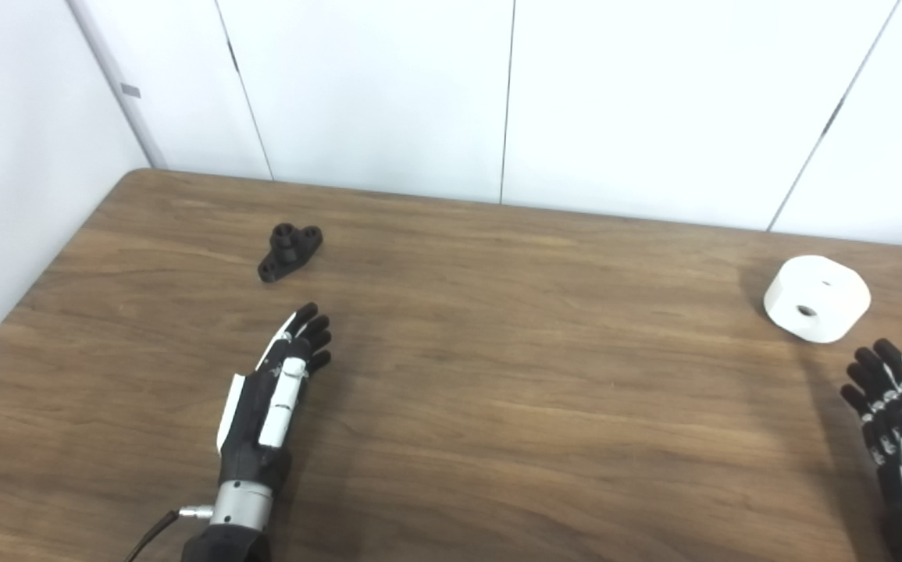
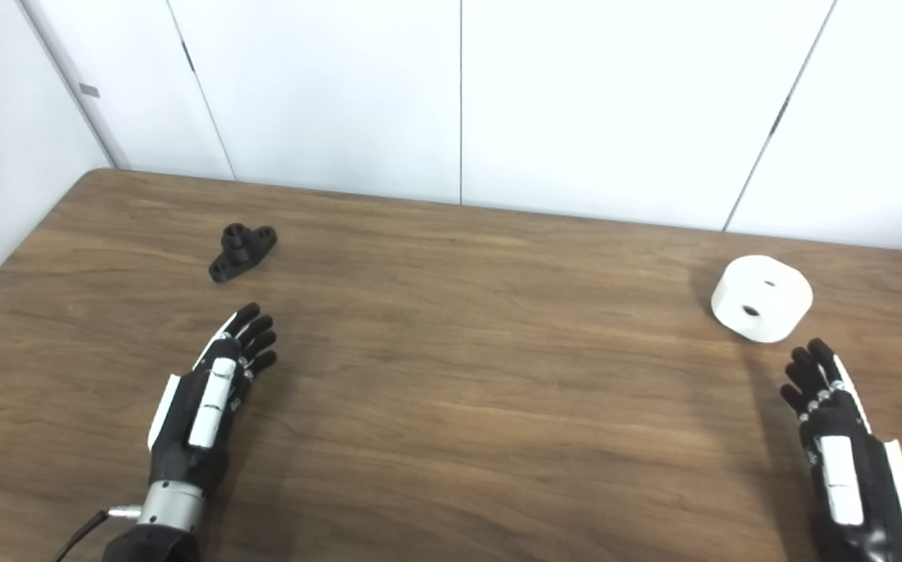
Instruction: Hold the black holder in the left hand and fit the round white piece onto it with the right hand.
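Observation:
The black holder point(image 1: 289, 250) lies flat on the wooden table point(image 1: 497, 375) at the far left, its short post pointing up. A little nearer than it, my left hand point(image 1: 275, 394) hovers with fingers stretched out and apart, holding nothing. The round white piece point(image 1: 816, 299), a thick disc with a small hole in its top, rests at the far right. My right hand point(image 2: 841, 445) is just in front of it, fingers extended and empty, not touching it.
White wall panels point(image 1: 497, 94) rise behind the table's far edge. The table's left edge point(image 1: 37, 289) runs diagonally close to the holder. A cable point(image 1: 150, 535) trails from my left wrist.

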You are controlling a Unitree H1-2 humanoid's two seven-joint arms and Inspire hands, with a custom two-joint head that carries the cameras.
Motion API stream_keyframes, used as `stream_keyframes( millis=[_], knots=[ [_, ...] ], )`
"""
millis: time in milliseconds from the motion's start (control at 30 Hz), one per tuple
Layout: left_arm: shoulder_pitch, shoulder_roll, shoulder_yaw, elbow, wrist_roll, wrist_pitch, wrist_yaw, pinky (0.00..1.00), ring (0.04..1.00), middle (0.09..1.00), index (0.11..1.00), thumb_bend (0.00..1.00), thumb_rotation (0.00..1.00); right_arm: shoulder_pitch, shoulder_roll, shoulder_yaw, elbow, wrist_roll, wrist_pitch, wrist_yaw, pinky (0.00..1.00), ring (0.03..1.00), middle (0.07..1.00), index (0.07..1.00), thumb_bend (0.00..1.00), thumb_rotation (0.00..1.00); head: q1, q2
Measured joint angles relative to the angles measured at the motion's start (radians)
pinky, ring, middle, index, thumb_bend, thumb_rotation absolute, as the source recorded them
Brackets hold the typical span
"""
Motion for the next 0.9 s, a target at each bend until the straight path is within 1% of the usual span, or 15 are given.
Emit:
stream_keyframes(
  millis=[67, 133, 167, 233, 367, 467, 600, 667, 767, 833, 900],
  knots=[
    [-0.001, 0.000, -0.001, 0.003, 0.002, -0.003, 0.001, 0.88, 0.883, 0.886, 0.909, 0.61, 0.80, 0.000, 0.002, 0.000, -0.001, -0.029, 0.000, -0.010, 0.85, 0.916, 0.915, 0.931, 0.57, 0.91, 0.002, -0.006],
    [-0.001, 0.000, -0.003, 0.005, 0.009, -0.007, 0.004, 0.88, 0.882, 0.886, 0.912, 0.61, 0.81, 0.000, 0.003, 0.000, -0.001, -0.044, -0.002, -0.014, 0.86, 0.920, 0.918, 0.931, 0.54, 0.92, 0.005, -0.012],
    [-0.001, 0.000, -0.004, 0.007, 0.012, -0.010, 0.007, 0.87, 0.880, 0.884, 0.910, 0.61, 0.81, 0.000, 0.003, 0.000, 0.000, -0.046, -0.005, -0.014, 0.86, 0.920, 0.918, 0.931, 0.54, 0.92, 0.011, -0.024],
    [-0.002, -0.001, -0.008, 0.014, 0.015, -0.023, 0.015, 0.89, 0.887, 0.892, 0.915, 0.61, 0.82, 0.000, 0.003, -0.001, 0.002, -0.046, -0.011, -0.014, 0.86, 0.921, 0.920, 0.934, 0.54, 0.92, 0.014, -0.037],
    [-0.003, -0.002, -0.013, 0.023, 0.030, -0.032, 0.021, 0.86, 0.872, 0.878, 0.912, 0.59, 0.82, -0.002, 0.003, -0.003, 0.007, -0.045, -0.013, -0.014, 0.85, 0.922, 0.919, 0.936, 0.52, 0.93, 0.023, -0.049],
    [-0.004, -0.003, -0.016, 0.024, 0.035, -0.034, 0.023, 0.86, 0.873, 0.879, 0.916, 0.58, 0.82, -0.005, 0.002, -0.005, 0.012, -0.045, -0.016, -0.014, 0.85, 0.914, 0.915, 0.939, 0.52, 0.94, 0.028, -0.049],
    [-0.004, -0.003, -0.018, 0.024, 0.030, -0.035, 0.018, 0.91, 0.906, 0.905, 0.940, 0.56, 0.82, -0.008, -0.002, -0.007, 0.021, -0.048, -0.037, -0.014, 0.85, 0.916, 0.916, 0.939, 0.52, 0.96, 0.025, -0.045],
    [-0.004, -0.003, -0.019, 0.024, 0.030, -0.035, 0.018, 0.90, 0.903, 0.906, 0.938, 0.57, 0.82, -0.013, -0.008, -0.007, 0.030, -0.053, -0.047, -0.014, 0.86, 0.921, 0.919, 0.936, 0.52, 0.95, 0.017, -0.040],
    [-0.004, -0.003, -0.020, 0.024, 0.034, -0.035, 0.018, 0.89, 0.895, 0.901, 0.938, 0.56, 0.78, -0.013, -0.009, -0.007, 0.031, -0.064, -0.047, -0.015, 0.84, 0.915, 0.916, 0.934, 0.52, 0.96, 0.009, -0.037],
    [-0.004, -0.002, -0.021, 0.024, 0.033, -0.035, 0.015, 0.90, 0.900, 0.903, 0.939, 0.60, 0.73, -0.013, -0.008, -0.007, 0.030, -0.078, -0.047, -0.016, 0.83, 0.910, 0.910, 0.929, 0.52, 0.95, 0.008, -0.035],
    [-0.004, 0.000, -0.022, 0.025, 0.037, -0.037, 0.013, 0.91, 0.898, 0.904, 0.944, 0.61, 0.69, -0.014, -0.008, -0.007, 0.030, -0.085, -0.047, -0.019, 0.83, 0.908, 0.907, 0.930, 0.52, 0.95, 0.003, -0.035]
  ],
)
